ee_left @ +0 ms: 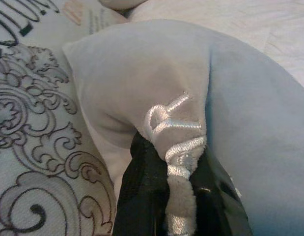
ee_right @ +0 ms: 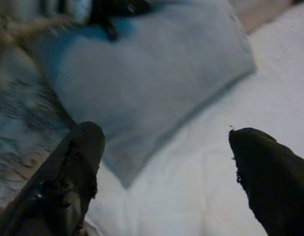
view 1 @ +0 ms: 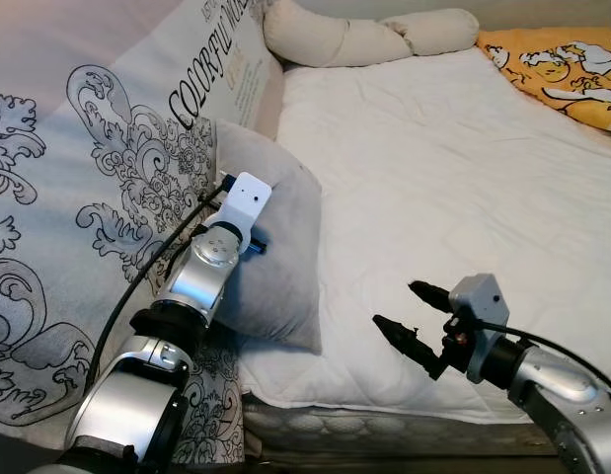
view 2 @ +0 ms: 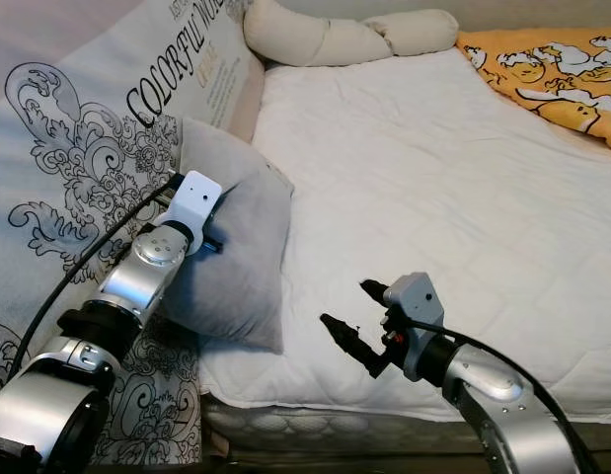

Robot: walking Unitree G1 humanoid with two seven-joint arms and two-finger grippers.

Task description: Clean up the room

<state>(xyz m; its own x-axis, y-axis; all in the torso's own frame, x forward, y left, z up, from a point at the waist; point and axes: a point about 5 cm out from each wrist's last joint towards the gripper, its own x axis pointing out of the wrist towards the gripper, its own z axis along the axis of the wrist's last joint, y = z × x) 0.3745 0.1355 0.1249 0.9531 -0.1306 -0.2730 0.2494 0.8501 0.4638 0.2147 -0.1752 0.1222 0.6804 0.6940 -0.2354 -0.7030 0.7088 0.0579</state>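
Note:
A grey pillow (view 1: 275,267) stands on edge at the left side of the white bed (view 1: 453,188), leaning toward the patterned quilt (view 1: 78,197). My left gripper (ee_left: 179,196) is shut on the pillow's face, pinching a fold with embroidered letters (ee_left: 174,132). My left arm (view 1: 201,276) reaches up along the quilt to that pillow. My right gripper (view 1: 409,316) hovers open over the bed's near edge, a little to the right of the pillow and pointing at it. In the right wrist view the two fingers (ee_right: 68,172) frame the pillow (ee_right: 147,73) with nothing between them.
A long cream bolster (view 1: 364,35) lies across the head of the bed. An orange blanket with cartoon prints (view 1: 567,64) covers the far right corner. The quilt with black scrollwork and lettering drapes along the bed's left side. The mattress edge (view 1: 384,425) runs below my right arm.

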